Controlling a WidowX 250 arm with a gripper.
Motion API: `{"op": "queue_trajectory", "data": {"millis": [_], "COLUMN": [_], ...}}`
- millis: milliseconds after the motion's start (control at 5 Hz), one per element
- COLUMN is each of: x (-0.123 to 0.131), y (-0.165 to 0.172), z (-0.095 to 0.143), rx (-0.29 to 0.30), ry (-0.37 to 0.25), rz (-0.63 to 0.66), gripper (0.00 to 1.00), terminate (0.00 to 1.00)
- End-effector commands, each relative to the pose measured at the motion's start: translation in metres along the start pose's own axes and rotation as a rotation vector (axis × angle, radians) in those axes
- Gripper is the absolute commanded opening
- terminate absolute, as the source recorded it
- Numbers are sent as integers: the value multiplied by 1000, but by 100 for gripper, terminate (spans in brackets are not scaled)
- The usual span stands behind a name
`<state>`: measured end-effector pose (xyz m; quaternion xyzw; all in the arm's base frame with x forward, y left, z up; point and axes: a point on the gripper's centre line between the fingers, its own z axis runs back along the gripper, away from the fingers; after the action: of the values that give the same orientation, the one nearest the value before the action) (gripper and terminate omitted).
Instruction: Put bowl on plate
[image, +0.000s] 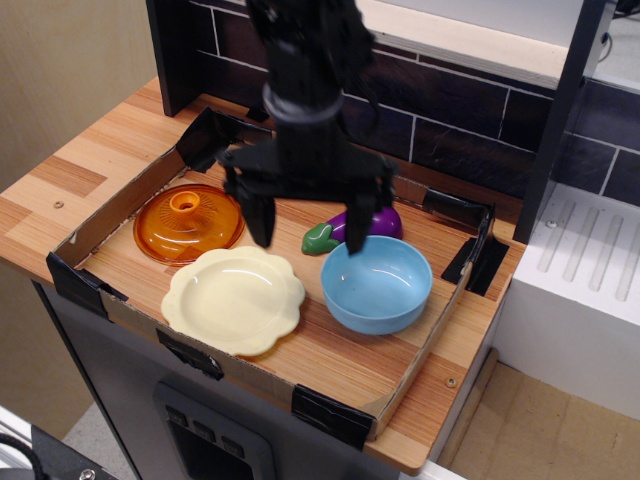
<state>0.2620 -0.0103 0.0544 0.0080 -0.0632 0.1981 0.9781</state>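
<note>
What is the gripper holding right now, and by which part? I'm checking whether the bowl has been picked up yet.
Nothing is held. The gripper hangs open above the tray, fingers spread and empty; the bowl sits on the wood beside the plate.

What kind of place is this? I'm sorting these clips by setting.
Probably a toy kitchen set up for robot tests: a dark tiled back wall, a wooden counter, and a toy eggplant beside a bowl and plate.
</note>
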Motion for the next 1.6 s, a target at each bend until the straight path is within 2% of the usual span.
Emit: {"op": "queue_trajectory", "data": {"millis": [0, 200, 400, 800, 1000, 1400], "x": [3, 4, 5, 2, 3, 1], "y": [-14, -13, -14, -11, -3, 34], "z": [-17, -24, -31, -35, -28, 3], "rx": [15, 25, 15, -25, -42, -95], "ry": [-62, -50, -44, -40, -41, -53], "rz": [-6, -6, 4, 13, 16, 32], "gripper": [100, 100, 0, 0, 0, 0], "terminate": [0, 0, 0, 0, 0, 0]}}
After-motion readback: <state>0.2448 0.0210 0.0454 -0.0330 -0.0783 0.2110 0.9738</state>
